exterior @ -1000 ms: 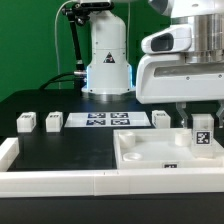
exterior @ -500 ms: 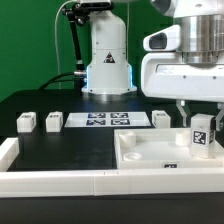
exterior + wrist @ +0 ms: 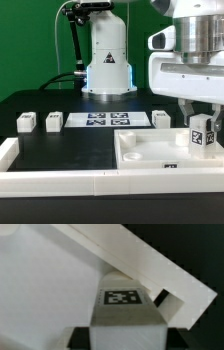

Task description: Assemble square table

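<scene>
The pincer (image 3: 202,120) grips a tagged table leg (image 3: 203,137) upright inside the tabletop (image 3: 140,160) near its rim corner, so it should keep the leg vertical and turn it to screw it in.

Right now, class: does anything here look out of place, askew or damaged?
Nothing stands out. The gripper holds one leg upright at a corner of the table top. Three loose legs sit on either side of the marker board, none tipped or visibly broken.
</scene>
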Robot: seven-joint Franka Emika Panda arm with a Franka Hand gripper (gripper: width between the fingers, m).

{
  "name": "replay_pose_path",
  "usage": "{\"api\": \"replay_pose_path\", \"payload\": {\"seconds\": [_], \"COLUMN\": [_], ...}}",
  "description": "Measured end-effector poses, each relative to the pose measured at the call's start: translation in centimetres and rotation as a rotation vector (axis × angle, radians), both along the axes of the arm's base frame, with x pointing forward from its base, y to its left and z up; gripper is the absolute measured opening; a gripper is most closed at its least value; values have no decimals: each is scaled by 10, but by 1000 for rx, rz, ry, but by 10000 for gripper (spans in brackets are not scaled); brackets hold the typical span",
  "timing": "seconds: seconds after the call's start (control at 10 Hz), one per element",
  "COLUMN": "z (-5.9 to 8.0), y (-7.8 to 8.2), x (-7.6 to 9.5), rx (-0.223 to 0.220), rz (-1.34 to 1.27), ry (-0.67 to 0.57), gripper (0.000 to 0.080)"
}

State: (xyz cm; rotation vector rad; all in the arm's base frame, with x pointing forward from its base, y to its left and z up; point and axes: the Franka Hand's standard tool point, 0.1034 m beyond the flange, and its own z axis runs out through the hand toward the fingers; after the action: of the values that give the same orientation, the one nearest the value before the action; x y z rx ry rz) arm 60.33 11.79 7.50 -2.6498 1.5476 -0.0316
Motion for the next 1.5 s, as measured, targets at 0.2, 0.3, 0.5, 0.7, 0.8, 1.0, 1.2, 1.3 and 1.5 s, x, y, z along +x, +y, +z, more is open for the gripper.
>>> {"api": "replay_pose_path", "payload": {"seconds": [0.2, 0.3, 0.5, 0.7, 0.8, 1.0, 1.2, 1.3, 1.5], "z": [1, 1, 0, 0, -1, 1, 1, 4, 3], "y": [0, 1, 2, 3, 3, 11, 13, 15, 14], "x": [-2, -3, -3, -3, -4, -5, -6, -6, -6], "rx": [36, 55, 93, 92, 90, 79, 66, 64, 54], "rz": [-219, -307, -491, -483, -471, -314, -37, 54, 194], "ry": [-39, -37, -23, -22, -21, 11, 0, -8, -19], "gripper": [291, 291, 291, 291, 485, 633, 646, 649, 649]}}
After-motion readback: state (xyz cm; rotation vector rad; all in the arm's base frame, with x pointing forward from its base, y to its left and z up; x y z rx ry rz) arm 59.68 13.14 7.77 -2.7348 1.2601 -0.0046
